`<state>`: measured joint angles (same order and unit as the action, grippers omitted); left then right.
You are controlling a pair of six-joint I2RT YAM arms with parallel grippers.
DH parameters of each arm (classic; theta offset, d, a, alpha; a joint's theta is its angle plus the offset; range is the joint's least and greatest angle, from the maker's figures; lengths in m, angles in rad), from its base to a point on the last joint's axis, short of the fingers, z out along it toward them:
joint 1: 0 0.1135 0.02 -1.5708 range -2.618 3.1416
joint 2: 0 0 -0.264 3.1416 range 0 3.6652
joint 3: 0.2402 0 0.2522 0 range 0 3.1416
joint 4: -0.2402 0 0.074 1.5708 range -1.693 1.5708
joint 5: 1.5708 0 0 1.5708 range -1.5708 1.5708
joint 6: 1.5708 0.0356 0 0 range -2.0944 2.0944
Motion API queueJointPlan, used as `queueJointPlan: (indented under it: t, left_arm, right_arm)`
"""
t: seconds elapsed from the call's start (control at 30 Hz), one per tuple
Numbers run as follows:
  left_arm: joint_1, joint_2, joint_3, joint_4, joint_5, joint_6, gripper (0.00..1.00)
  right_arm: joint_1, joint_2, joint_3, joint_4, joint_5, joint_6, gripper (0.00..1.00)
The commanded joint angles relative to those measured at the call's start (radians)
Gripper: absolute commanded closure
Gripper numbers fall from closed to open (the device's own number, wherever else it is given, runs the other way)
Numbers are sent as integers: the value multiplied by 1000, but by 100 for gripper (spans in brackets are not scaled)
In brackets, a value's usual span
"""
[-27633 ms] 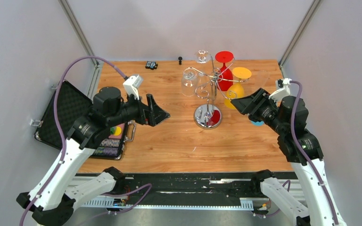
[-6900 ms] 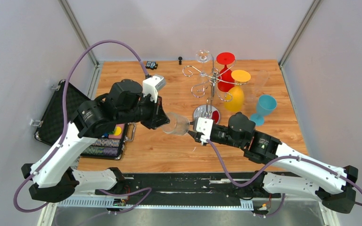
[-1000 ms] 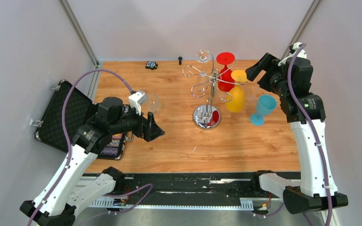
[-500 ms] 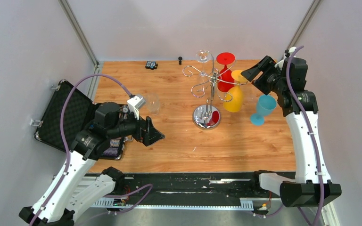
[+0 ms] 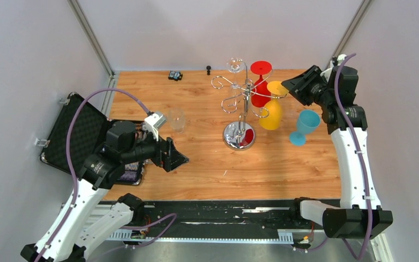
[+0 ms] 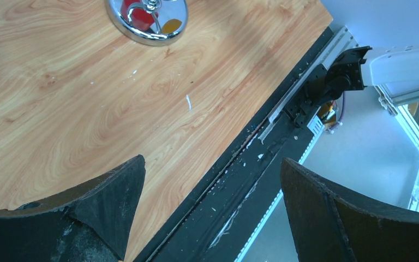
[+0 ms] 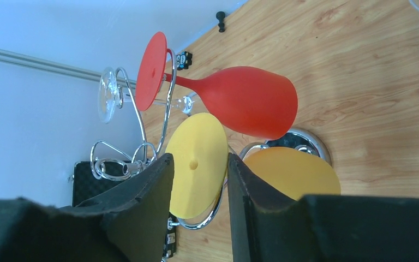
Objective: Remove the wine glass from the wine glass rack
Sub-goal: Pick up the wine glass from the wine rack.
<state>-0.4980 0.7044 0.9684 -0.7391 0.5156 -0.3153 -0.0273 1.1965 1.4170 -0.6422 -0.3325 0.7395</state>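
Observation:
The chrome wine glass rack (image 5: 244,95) stands on its round mirrored base (image 5: 240,135) at mid table. A red glass (image 5: 260,90), a yellow glass (image 5: 273,113) and a clear glass (image 5: 234,65) hang upside down on its hooks. Another clear glass (image 5: 177,120) stands on the table to the left. My right gripper (image 5: 293,87) is open, its jaws a narrow gap apart, just short of the yellow glass's round foot (image 7: 196,169), which shows between the fingers (image 7: 153,185). My left gripper (image 5: 175,159) is open and empty, well above the table, apart from the clear glass.
A blue glass (image 5: 304,126) stands on the table under the right arm. An open black case (image 5: 76,128) lies at the left edge. Two small black items (image 5: 175,75) sit at the back. The left wrist view shows the rack base (image 6: 147,22) and the table's front rail (image 6: 283,120).
My right gripper has narrowed its jaws and lined up with the yellow foot. My left arm has drawn back toward the near edge, away from the clear glass on the table.

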Motion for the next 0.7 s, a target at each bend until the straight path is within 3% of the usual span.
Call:
queueJointPlan:
  t: [0.0,0.2,0.67]
  left_arm:
    - [-3,-17,20,-6,-1,7,0]
    - [-4,-27,18,-16,-7,8,0]
    - [-3,-47,16,-29,-15,3,0]
  right_arm:
    - [-4,-9,-12,72,-40,38,61]
    - [-3,-13,-30,95,-63,65,66]
    - [-3,-52,-53,142,-82,92,90]
